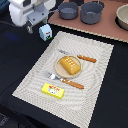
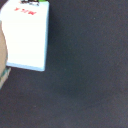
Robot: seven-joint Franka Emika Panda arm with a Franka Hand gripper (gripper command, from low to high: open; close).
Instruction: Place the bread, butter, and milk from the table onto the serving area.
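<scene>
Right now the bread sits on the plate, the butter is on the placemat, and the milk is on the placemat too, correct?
Not the milk: the exterior view shows it on the black table, just off the placemat corner. Bread on the plate and butter on the placemat are right.

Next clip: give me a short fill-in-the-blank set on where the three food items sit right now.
1. The bread lies on the round tan ____.
2. The butter lies flat on the striped ____.
3. The milk stands on the black ____, just off the placemat's corner.
4. The hand hovers closest to the ____.

Missing words: plate; placemat; table; milk
</scene>
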